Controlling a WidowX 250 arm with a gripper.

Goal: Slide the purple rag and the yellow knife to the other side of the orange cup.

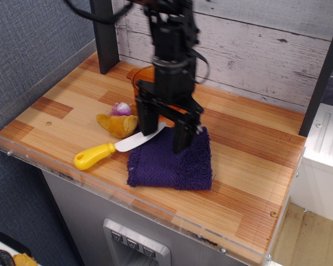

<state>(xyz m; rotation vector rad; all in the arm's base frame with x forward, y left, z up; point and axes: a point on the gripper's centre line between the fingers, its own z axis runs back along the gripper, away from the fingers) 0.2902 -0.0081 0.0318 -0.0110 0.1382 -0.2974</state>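
Observation:
The dark purple rag (175, 163) lies folded on the wooden table near the front edge. The yellow knife (115, 148) lies at its left, yellow handle toward the front left, white blade tip resting on the rag's left edge. The orange cup (141, 77) stands behind, mostly hidden by the black arm. My gripper (165, 137) is open, pointing down, its fingers spread over the rag's back left part; the left finger (149, 119) is just behind the blade, the right finger (183, 136) is over the rag. It holds nothing.
A small tan plush toy (118, 122) and a purple-and-white bulb lie left of the gripper, behind the knife. A dark post (102, 33) stands at the back left, a whitewashed plank wall behind. A clear acrylic rim (39, 158) runs along the table's left and front edges.

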